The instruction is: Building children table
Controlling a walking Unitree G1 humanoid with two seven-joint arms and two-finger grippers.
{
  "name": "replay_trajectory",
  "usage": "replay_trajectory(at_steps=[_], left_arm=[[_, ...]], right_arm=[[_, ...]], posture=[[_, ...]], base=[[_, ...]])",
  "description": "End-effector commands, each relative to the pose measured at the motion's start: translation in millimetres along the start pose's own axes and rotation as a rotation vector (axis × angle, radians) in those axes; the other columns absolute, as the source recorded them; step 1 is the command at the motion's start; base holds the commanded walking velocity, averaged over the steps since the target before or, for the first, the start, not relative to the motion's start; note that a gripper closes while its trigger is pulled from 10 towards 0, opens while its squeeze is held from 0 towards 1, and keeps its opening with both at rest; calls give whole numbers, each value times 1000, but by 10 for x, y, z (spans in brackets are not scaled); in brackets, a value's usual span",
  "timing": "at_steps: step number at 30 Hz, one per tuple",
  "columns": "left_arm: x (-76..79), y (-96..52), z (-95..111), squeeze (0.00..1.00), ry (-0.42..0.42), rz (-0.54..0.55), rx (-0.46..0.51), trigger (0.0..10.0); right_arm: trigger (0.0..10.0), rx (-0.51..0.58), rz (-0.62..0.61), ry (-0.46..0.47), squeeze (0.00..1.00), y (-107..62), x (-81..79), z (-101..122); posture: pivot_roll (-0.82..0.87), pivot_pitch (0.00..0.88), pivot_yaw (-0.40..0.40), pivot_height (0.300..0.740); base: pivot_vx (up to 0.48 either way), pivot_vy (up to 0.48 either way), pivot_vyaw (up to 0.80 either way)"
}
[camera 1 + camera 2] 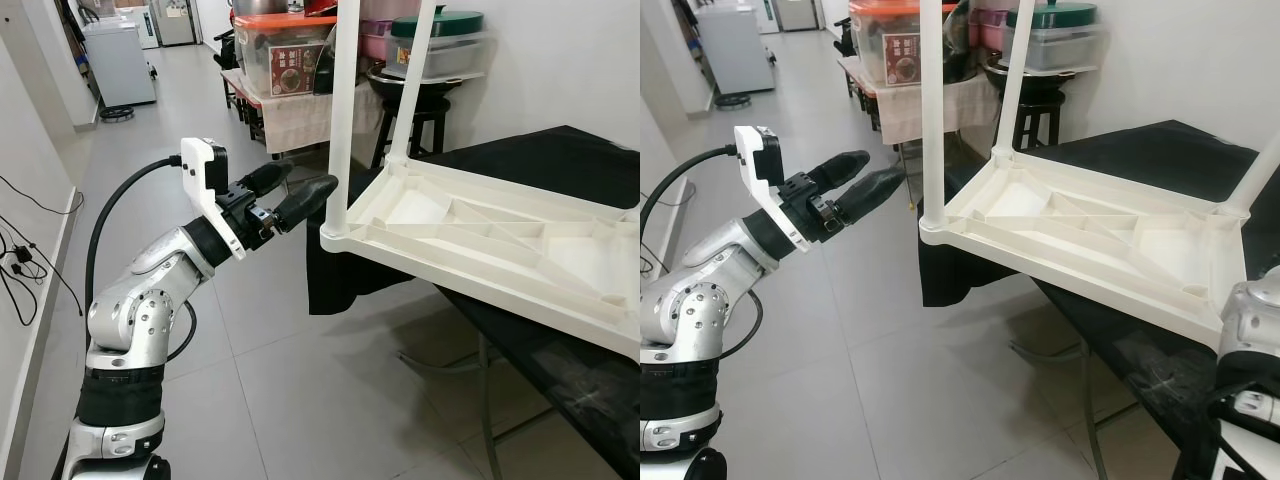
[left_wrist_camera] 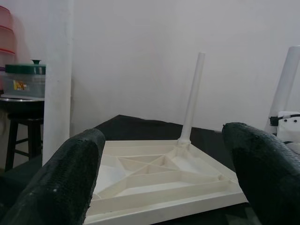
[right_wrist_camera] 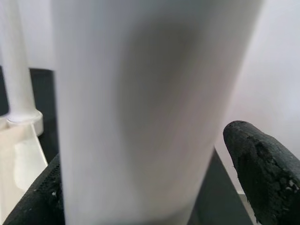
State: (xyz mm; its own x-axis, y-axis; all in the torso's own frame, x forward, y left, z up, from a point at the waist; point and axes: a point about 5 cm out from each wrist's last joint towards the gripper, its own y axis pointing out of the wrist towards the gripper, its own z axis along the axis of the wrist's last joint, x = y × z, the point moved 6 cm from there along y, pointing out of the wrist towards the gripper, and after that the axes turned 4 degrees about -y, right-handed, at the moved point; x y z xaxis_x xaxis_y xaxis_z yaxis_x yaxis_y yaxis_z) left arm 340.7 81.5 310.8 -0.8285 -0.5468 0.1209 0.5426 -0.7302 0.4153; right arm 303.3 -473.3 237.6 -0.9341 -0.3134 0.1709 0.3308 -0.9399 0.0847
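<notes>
Meanwhile left end effector (image 1: pixel 305 190) fingers apart beside table leg (image 1: pixel 341 120); labels unreadable.

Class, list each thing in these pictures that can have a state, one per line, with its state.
Children's table top: upside down on the black-covered table, overhanging its edge.
Near corner leg: fitted, upright.
Far leg: fitted, upright.
Left end effector: open, beside the near corner leg.
Right end effector: open around a white leg.
</notes>
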Motion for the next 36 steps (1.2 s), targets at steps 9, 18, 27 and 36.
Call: replay_trajectory(at_steps=[9,18,27,36], left_arm=[[20,-89,-52,0,-21,3,-19,10000],[33,-103,-80,0,-29,7,-20,10000],[47,-147,-93,0,-34,19,-18,10000],[18,-175,-134,0,-45,33,-25,10000]], right_arm=[[10000,6,276,219,0,-350,-420,-12],[10000,2,332,185,0,-464,-435,-131],[10000,-101,327,76,0,-470,-334,-421],[10000,-94,609,69,0,-1024,-638,-516]], posture=[[48,0,2,740],[44,0,-10,740],[30,10,-25,740],[11,15,-17,740]], base=[[0,0,0],[0,0,0],[0,0,0],[0,0,0]])
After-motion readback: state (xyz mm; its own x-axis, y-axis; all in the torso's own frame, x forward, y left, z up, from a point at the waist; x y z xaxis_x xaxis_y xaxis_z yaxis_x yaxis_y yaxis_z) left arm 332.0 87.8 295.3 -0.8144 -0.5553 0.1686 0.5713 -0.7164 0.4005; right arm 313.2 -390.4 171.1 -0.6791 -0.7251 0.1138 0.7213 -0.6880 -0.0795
